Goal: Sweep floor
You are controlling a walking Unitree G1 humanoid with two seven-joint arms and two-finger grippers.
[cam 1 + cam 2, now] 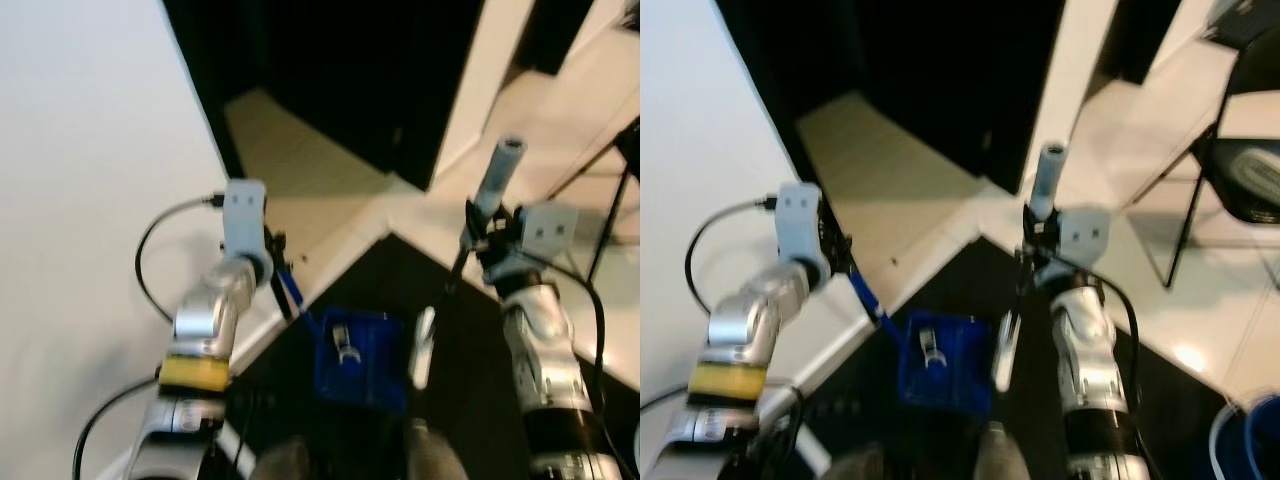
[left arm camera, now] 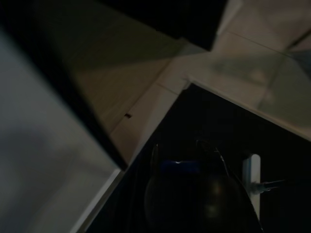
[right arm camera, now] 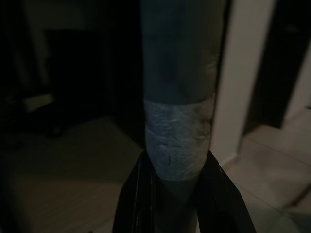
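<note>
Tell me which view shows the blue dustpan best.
The left eye view: the dustpan lies open-side up on the dark floor, its blue handle running up to the left gripper. The right eye view shows the same. The left wrist view gives only a dim blue glimpse.

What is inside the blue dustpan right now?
Inside the blue dustpan lies one small pale object, too blurred to identify. The pan's far corners sit in shadow, so any fine dust there cannot be made out.
</note>
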